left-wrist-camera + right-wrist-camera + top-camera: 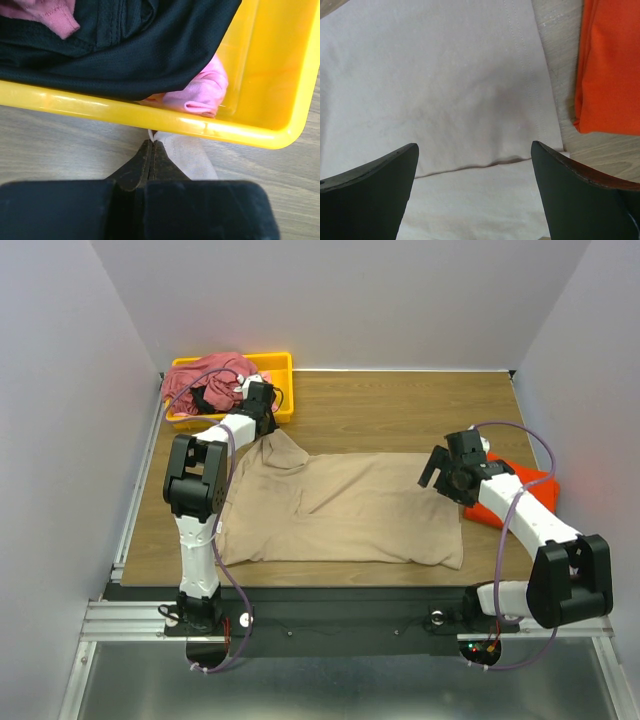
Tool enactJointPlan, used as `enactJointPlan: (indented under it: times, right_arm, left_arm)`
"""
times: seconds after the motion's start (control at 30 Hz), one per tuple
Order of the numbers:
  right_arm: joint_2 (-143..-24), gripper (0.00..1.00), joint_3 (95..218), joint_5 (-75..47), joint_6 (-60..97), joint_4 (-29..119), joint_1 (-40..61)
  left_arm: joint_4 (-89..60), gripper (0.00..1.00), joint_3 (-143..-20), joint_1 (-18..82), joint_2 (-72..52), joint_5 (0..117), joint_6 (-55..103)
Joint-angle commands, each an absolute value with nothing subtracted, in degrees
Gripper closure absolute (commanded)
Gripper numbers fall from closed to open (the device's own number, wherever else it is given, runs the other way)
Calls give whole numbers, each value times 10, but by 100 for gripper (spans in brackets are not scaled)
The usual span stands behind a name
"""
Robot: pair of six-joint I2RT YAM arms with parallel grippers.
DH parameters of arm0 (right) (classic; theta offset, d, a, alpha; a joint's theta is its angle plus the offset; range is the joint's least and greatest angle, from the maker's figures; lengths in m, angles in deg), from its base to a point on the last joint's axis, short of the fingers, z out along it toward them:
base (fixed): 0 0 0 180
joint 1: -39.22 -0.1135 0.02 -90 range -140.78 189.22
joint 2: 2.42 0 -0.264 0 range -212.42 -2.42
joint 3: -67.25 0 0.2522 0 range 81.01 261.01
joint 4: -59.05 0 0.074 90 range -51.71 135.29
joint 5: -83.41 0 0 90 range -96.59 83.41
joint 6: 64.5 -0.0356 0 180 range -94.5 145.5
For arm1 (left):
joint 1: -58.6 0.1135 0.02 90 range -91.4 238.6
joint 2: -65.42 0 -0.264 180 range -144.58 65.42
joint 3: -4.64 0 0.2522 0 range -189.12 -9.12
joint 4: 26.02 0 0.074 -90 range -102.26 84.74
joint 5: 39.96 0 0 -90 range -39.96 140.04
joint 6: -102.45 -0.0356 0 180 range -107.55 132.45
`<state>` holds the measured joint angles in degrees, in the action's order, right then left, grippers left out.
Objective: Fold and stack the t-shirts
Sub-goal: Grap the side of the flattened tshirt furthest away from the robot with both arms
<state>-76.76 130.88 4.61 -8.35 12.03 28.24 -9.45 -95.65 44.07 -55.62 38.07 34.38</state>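
Note:
A tan t-shirt (340,508) lies spread across the middle of the table. My left gripper (262,400) is shut on the tan shirt's far-left corner (187,157), right next to the yellow bin (150,117). My right gripper (440,468) is open and empty, held just above the tan shirt's right part (445,90). A folded orange-red t-shirt (520,495) lies at the right, partly under my right arm; it also shows in the right wrist view (610,65). A dusty rose-red shirt (205,380) and a black shirt (130,45) lie in the bin.
The yellow bin (280,365) stands at the back left corner of the wooden table (400,400). White walls close in the back and both sides. A metal rail runs along the near edge.

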Motion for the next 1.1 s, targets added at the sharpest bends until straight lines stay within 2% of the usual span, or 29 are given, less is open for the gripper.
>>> enactJointPlan:
  times: [0.0, 0.37, 1.07]
  right_arm:
    - [-775, 0, 1322, 63, -80, 141, 277]
    - [-869, 0, 1406, 93, -108, 142, 277]
    - [-1139, 0, 1620, 198, -127, 141, 298]
  left_arm:
    - [-102, 100, -971, 441, -539, 380, 339]
    - [-146, 100, -862, 440, -451, 385, 393]
    - [-95, 100, -795, 440, -354, 370, 460]
